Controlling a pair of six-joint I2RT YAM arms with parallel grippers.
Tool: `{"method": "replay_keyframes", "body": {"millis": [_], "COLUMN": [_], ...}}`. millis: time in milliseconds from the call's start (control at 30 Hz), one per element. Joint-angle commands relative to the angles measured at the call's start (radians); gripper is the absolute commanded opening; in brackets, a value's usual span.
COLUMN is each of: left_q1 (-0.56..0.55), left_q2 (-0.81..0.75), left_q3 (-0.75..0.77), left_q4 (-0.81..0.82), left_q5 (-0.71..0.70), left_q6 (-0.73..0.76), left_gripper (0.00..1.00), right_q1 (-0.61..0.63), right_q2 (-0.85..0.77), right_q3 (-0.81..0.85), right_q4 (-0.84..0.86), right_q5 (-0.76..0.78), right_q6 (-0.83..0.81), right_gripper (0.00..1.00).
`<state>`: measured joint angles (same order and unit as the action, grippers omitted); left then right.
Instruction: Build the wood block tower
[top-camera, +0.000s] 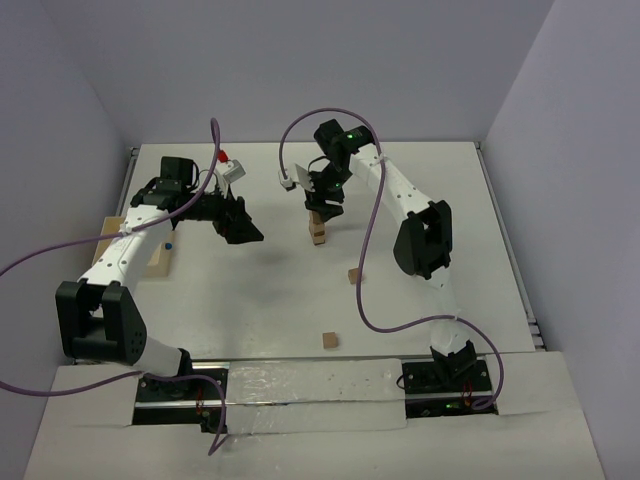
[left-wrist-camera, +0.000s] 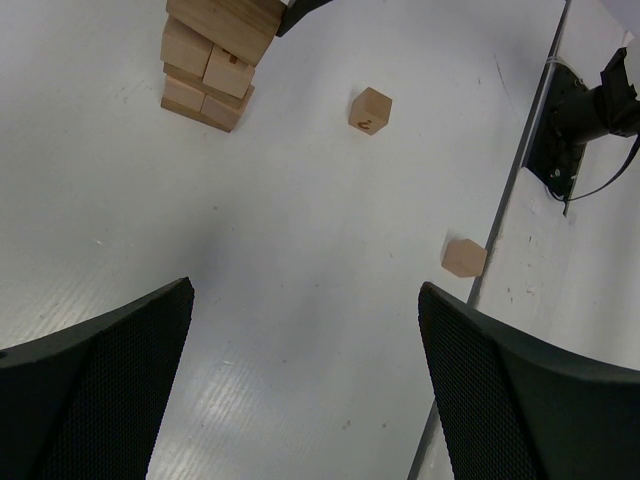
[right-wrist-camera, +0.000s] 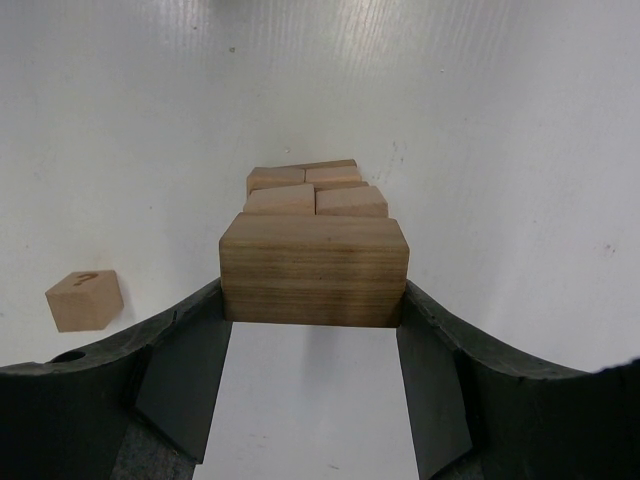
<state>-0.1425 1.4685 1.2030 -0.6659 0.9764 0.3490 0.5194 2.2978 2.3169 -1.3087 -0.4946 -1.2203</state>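
The tower (top-camera: 318, 233) of wood blocks stands at the table's middle back, with pairs of small blocks (right-wrist-camera: 315, 196) in its layers. My right gripper (top-camera: 325, 206) hangs directly over it, shut on a long wood block (right-wrist-camera: 314, 270) held crosswise between both fingers. That block (left-wrist-camera: 225, 14) lies at the tower's top (left-wrist-camera: 207, 75); I cannot tell whether it rests on it. My left gripper (left-wrist-camera: 305, 340) is open and holds nothing, hovering above bare table left of the tower (top-camera: 248, 232). Two loose cubes lie apart: one (top-camera: 354, 275) near the tower, one (top-camera: 328, 341) toward the front.
A pale tray (top-camera: 158, 262) lies at the left edge, partly under my left arm. The right arm's base (left-wrist-camera: 585, 110) shows at the table's near edge. One loose cube (right-wrist-camera: 84, 298) bears a printed mark. Purple cables loop over both arms.
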Motion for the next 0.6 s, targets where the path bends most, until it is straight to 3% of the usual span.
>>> {"method": "replay_keyframes", "body": {"millis": [0, 567], "left_q1": [0.003, 0.003], "left_q2": [0.005, 0.01], "left_q3": [0.026, 0.03], "left_q4": [0.015, 0.005], "left_q5": [0.036, 0.033], "left_q6": [0.027, 0.038], "left_gripper": [0.99, 0.99], "right_q1": [0.007, 0.011], "right_q2": [0.009, 0.022], "right_q3": [0.018, 0.012], "right_q4": [0.001, 0.019], "right_q5": [-0.002, 0.003], "right_q6": [0.001, 0.005], "right_gripper": [0.49, 0.59]}}
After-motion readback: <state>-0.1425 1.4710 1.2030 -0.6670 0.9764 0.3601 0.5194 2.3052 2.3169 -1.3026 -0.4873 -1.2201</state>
